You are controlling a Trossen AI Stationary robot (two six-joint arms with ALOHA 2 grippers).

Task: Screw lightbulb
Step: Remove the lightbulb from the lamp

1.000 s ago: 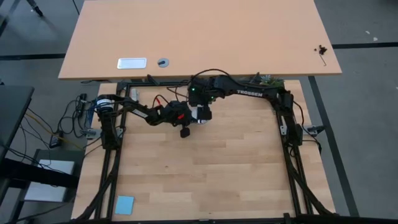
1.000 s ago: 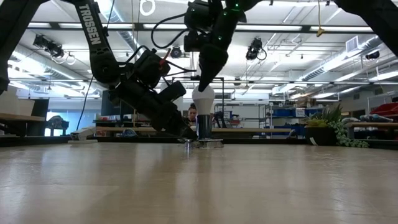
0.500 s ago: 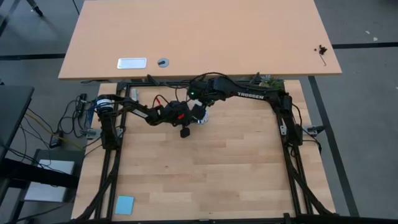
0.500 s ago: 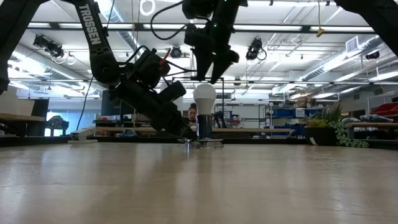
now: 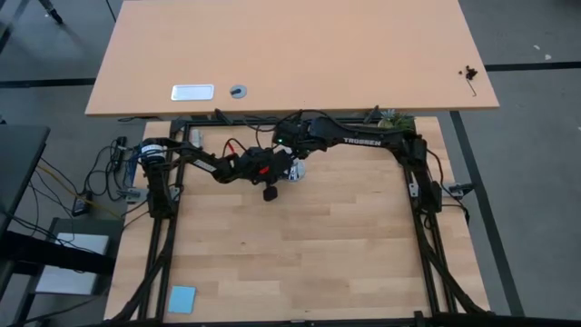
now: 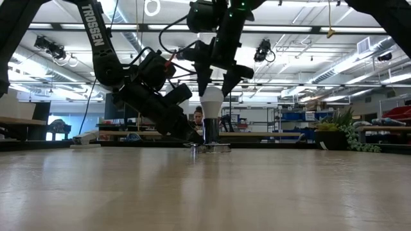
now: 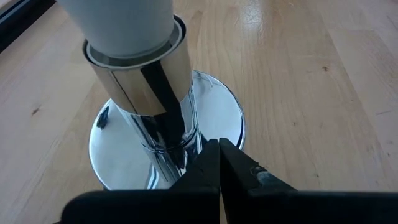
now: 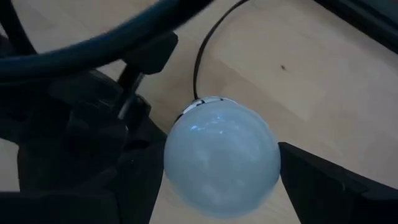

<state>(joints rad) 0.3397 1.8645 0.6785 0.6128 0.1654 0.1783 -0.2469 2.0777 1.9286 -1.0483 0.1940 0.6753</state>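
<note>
The white lightbulb stands upright in a chrome socket on a round chrome base disc at the table's far middle. My right gripper hangs over it, pointing down and open. Its fingers stand on either side of the bulb's round top; I cannot tell if they touch it. My left gripper is shut and slants down from the table's left to the disc beside the socket's stem. In the high view both grippers crowd over the bulb. My left gripper has its shut fingertips on the top of the chrome base disc, right beside the socket's stem. It comes slanting down from the table's left. The disc lies flat on the table.
A black cord runs from the socket across the wood. A blue card lies at the near left corner. A second, paler table stands beyond the far edge. Bare wood stretches toward the near edge. A person shows far behind.
My right gripper has lifted off the bulb's top, rolled about the line it points along, and sunk again until its fingers stand beside the bulb. The bulb, the socket and my left gripper have kept still.
</note>
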